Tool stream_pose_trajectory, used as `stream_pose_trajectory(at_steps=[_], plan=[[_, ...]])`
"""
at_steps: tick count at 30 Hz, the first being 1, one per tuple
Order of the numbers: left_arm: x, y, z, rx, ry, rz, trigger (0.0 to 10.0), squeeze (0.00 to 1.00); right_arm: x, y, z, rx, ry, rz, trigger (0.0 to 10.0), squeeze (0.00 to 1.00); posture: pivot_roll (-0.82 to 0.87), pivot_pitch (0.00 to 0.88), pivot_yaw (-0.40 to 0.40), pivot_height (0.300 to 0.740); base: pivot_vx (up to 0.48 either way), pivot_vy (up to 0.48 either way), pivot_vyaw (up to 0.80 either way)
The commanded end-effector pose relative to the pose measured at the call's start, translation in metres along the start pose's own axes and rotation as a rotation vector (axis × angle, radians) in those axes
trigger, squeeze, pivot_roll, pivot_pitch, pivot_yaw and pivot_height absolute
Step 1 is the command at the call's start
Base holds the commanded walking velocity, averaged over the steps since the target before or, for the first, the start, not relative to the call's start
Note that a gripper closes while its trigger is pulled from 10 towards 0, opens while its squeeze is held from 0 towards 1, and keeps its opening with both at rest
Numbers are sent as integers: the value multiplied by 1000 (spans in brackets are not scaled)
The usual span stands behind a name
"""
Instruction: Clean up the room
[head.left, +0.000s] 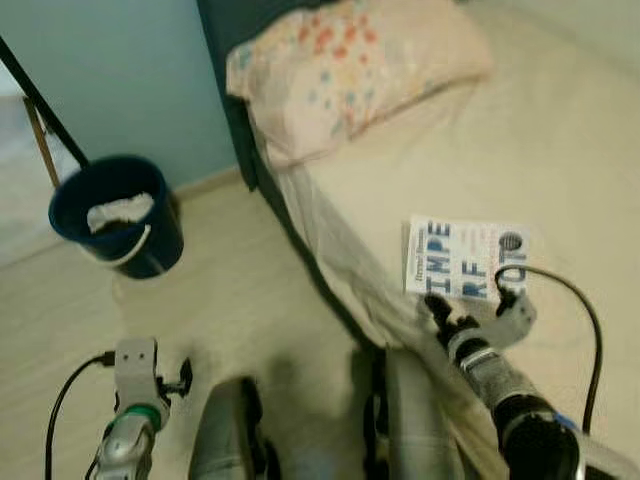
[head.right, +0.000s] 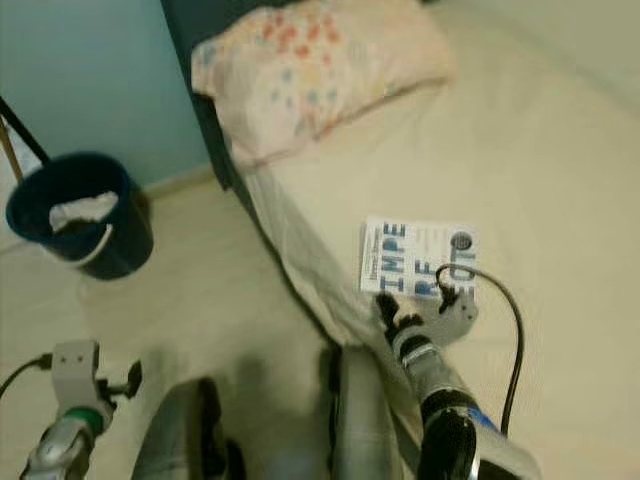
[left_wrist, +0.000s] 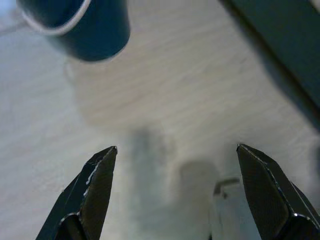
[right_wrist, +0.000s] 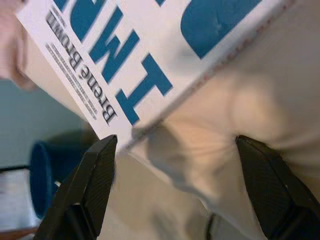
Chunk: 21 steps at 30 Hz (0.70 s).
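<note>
Step in hand: approach to the book, lying flat on the bed at centre right. Right gripper, fingers spread, hovers at its near edge. Next: advance and close. Left gripper idle, spread, lower left.

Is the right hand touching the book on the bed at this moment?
Cannot tell. In the right wrist view the right hand is open, one finger at the book corner, but neither contact nor a gap shows plainly. The left eye view doesn't settle it.
</note>
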<state>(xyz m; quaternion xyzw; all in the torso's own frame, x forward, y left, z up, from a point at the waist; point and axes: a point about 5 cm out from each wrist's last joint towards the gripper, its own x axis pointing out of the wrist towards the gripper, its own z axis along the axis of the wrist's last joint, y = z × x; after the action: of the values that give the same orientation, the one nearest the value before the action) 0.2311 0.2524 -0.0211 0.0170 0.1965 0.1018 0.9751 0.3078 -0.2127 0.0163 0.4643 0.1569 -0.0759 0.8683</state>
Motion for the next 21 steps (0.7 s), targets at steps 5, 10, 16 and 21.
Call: stream_pose_trajectory(at_steps=[5,10,16,21], plan=[[-11,8,-6,46,-28,-18,10000,0,7,19,-2,70,-27,87,10000,0,27,267,77,565,0,0,0],[-22,10,-13,51,-54,-25,10000,0,10,28,-1,98,-41,111,10000,0,69,323,93,565,0,0,0],[-31,11,-13,55,-89,-37,10000,0,15,43,7,150,-92,188,10000,0,92,349,100,565,0,0,0],[-35,10,-9,72,-116,-57,10000,0,18,53,26,194,-182,224,10000,0,127,376,111,565,0,0,0]])
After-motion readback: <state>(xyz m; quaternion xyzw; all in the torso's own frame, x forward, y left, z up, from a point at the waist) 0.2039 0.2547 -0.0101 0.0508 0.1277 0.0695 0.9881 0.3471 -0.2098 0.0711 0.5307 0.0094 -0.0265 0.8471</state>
